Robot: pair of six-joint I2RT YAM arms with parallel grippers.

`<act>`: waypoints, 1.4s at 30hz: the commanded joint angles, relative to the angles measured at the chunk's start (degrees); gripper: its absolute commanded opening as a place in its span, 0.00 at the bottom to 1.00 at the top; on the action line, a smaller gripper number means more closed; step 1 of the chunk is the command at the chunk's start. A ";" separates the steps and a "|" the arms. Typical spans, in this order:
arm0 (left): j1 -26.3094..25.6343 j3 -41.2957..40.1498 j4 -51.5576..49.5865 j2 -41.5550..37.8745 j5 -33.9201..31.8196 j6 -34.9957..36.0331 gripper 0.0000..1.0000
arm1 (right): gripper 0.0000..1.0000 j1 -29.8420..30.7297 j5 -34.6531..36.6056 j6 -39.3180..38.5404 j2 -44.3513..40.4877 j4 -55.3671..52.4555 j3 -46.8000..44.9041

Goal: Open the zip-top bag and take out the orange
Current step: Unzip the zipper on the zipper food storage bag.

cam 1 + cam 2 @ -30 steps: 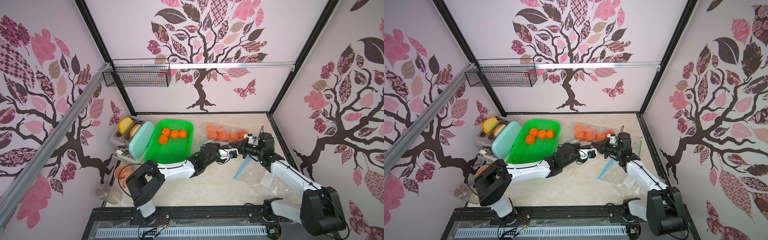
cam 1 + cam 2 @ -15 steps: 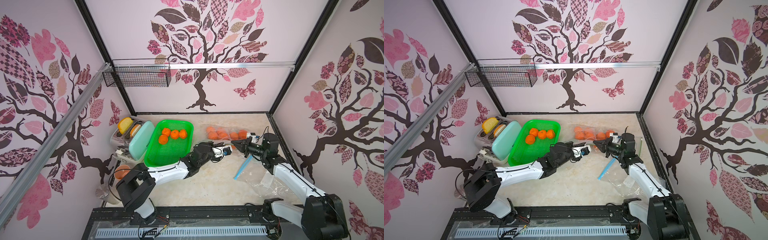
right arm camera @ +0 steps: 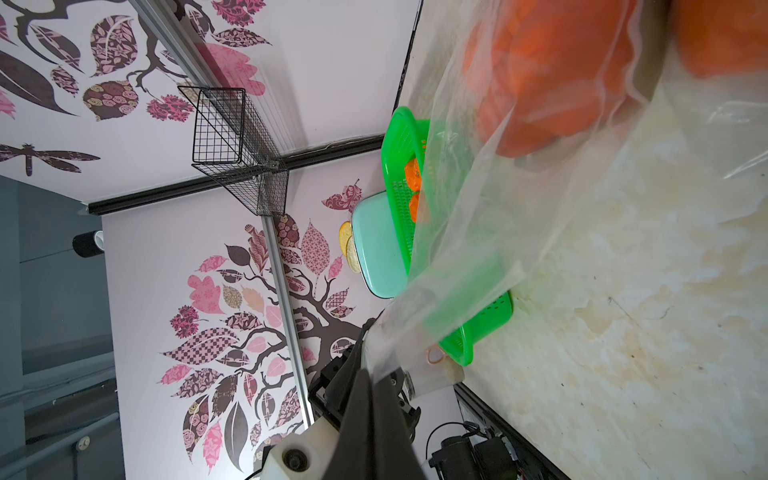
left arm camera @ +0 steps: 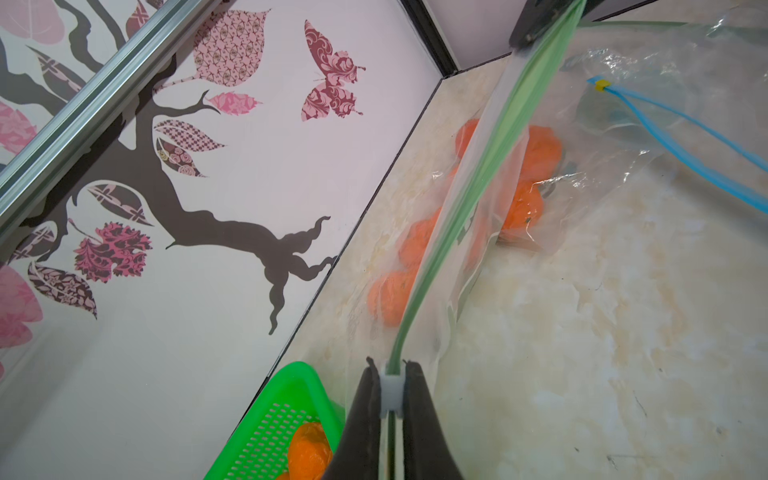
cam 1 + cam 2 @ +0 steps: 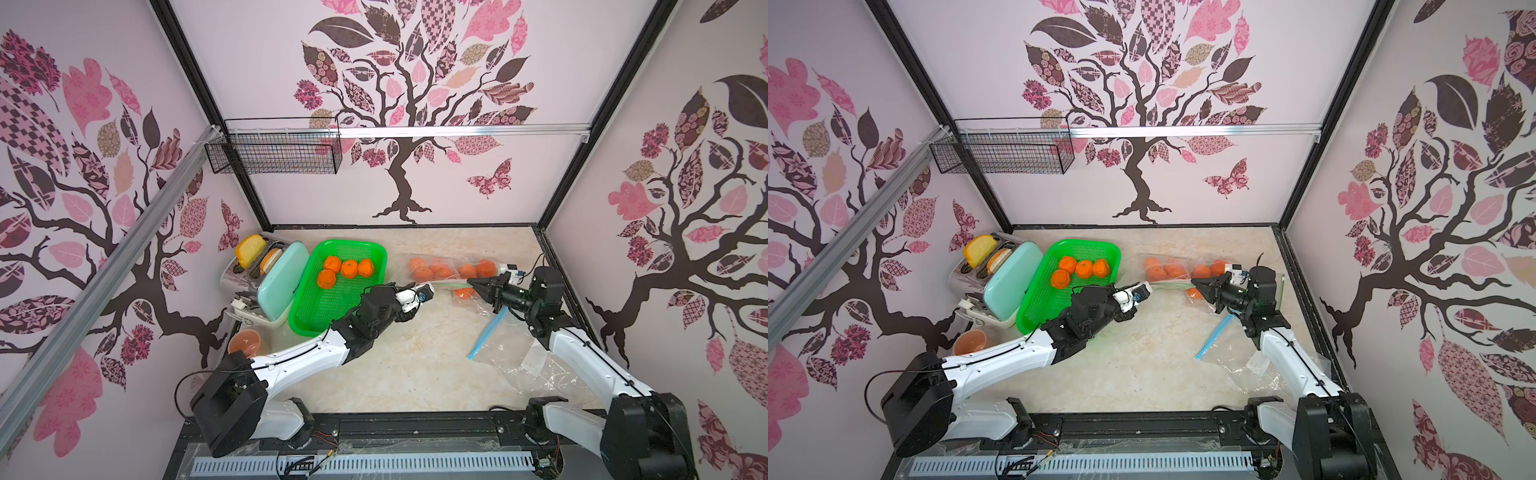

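Zip-top bag (image 5: pixel 451 266): lies on the desk (image 5: pixel 415 365) at the far side, right of the middle; its green zip strip (image 4: pixel 511 120) is lifted and drawn taut between the two tools
Oranges in the bag (image 5: pixel 422 272): several, bunched behind the strip on the far side; one more shows on the near side of the strip, beside the right tool
Left tool (image 4: pixel 392 374): clamped on the white slider (image 4: pixel 392 388) at the strip's left end, just right of the green basket
Right tool (image 5: pixel 471 282): pinched tight on the bag's top edge at the strip's right end
Seal: whether it is parted along the strip I cannot tell
Green basket (image 5: pixel 332 307): left of the bag, with four loose oranges (image 5: pixel 349 269) at its far end
Second clear bag (image 5: pixel 532 365): flat on the desk at the near right, blue zip strip (image 5: pixel 486 336), partly under the right arm
Toaster (image 5: pixel 245 274): far left, beside the basket
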 commanded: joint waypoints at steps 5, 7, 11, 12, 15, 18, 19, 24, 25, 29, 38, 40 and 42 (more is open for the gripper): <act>4.97 -2.18 -9.48 -5.95 -10.04 -6.00 0.00 | 0.00 -3.16 6.42 -0.04 -1.09 0.88 -0.07; 5.06 -3.44 -8.26 -7.18 -10.79 -6.75 0.00 | 0.00 -3.24 6.50 -0.06 -1.19 0.72 -0.07; 5.12 -4.44 -8.46 -7.95 -11.54 -8.17 0.00 | 0.00 -3.25 6.53 -0.45 -0.93 0.31 0.26; 5.11 -4.43 -8.60 -7.95 -12.30 -8.27 0.00 | 0.00 -3.24 6.64 -0.57 -0.90 0.20 0.31; 5.12 -4.33 -9.91 -7.99 -14.76 -8.90 0.00 | 0.00 -3.25 6.76 -0.66 -0.88 0.02 0.11; 5.12 -4.27 -11.24 -8.44 -16.94 -10.19 0.00 | 0.00 -3.34 6.85 -0.84 -0.83 -0.24 0.19; 5.12 -4.39 -11.50 -8.69 -17.62 -10.61 0.00 | 0.00 -3.33 6.93 -1.00 -0.79 -0.46 0.26; 5.12 -5.11 -13.09 -9.94 -19.21 -12.74 0.00 | 0.00 -3.34 7.18 -1.37 -0.81 -0.84 0.33; 5.12 -5.48 -13.09 -10.11 -19.41 -12.85 0.00 | 0.00 -3.41 7.17 -1.46 -0.88 -0.88 0.24; 5.04 -5.71 -13.64 -10.43 -21.70 -13.79 0.00 | 0.00 -3.51 7.33 -1.45 -1.32 -0.87 -0.15; 5.05 -6.40 -13.82 -11.34 -20.94 -14.71 0.00 | 0.00 -3.51 7.46 -2.19 -2.20 -1.74 -0.91; 5.03 -6.73 -13.18 -12.12 -18.69 -15.06 0.00 | 0.00 -3.50 7.33 -2.87 -2.20 -2.30 -0.86; 5.01 -6.79 -13.27 -12.89 -16.17 -15.30 0.00 | 0.00 -3.51 7.38 -4.06 -2.44 -3.23 -0.77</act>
